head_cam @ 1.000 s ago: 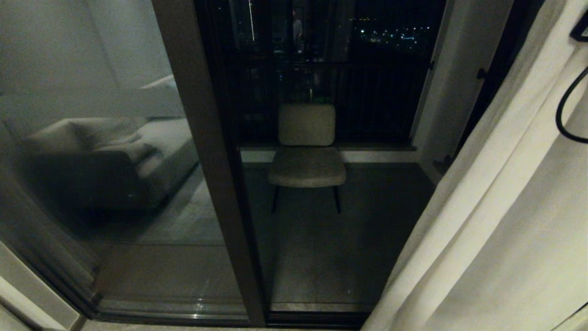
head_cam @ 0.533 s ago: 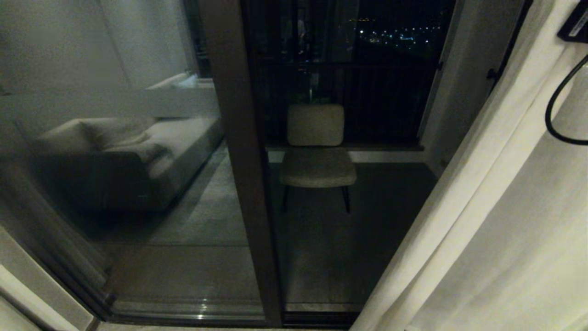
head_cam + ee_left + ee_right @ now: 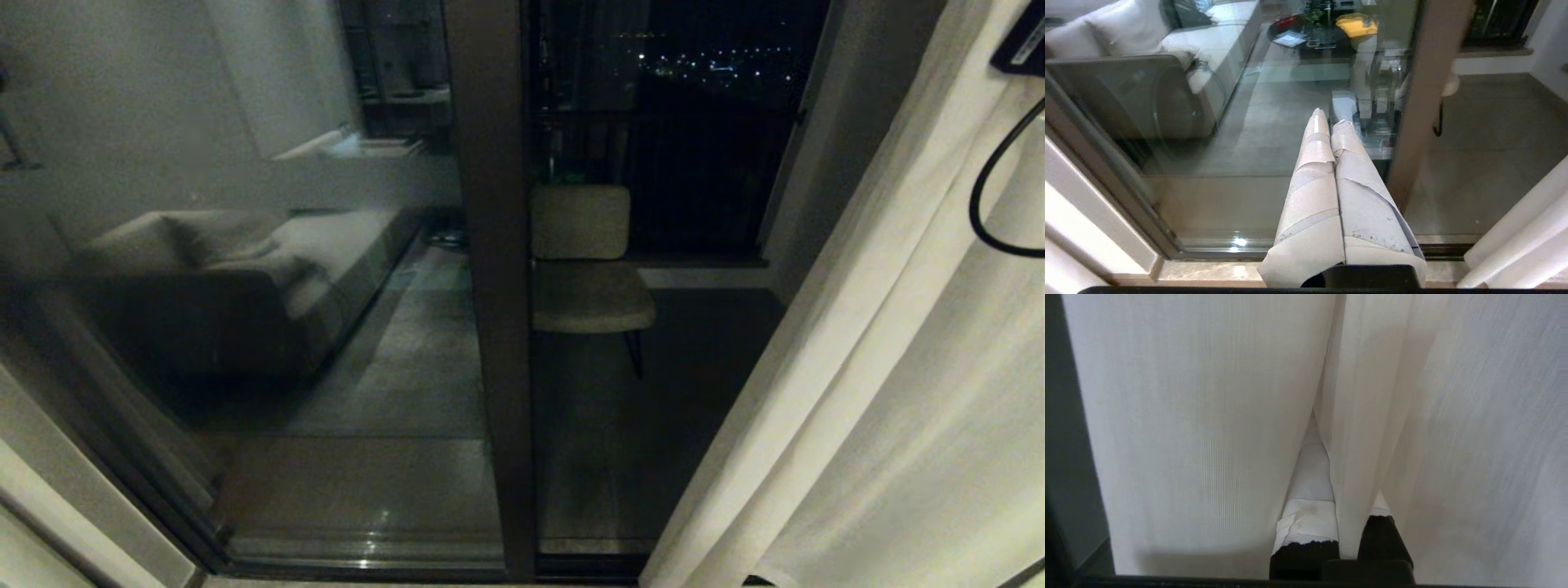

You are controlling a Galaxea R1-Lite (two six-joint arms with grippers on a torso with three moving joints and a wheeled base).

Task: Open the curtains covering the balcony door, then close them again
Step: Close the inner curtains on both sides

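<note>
The curtains (image 3: 882, 392), cream pleated cloth, hang at the right of the head view and fill the right wrist view (image 3: 1188, 416). My right gripper (image 3: 1331, 457) is shut on a vertical fold of this cloth; one taped finger (image 3: 1310, 477) shows, the other is mostly hidden behind the fold. The balcony door (image 3: 490, 245) has a dark upright frame post and reflective glass panes, uncovered left of the curtain edge. My left gripper (image 3: 1329, 116) is shut, its taped fingers pressed together with nothing between them, pointing at the door glass low down.
Beyond the glass, a beige chair (image 3: 584, 261) stands on the balcony before a dark railing (image 3: 694, 163). The left pane reflects a sofa (image 3: 220, 286). The door's floor track (image 3: 367, 555) runs along the bottom. A black cable (image 3: 988, 204) loops at the right edge.
The whole head view has shifted: door post and chair now lie further right, so the camera moved. The curtain edge kept its place in the picture, ending closer to the post.
</note>
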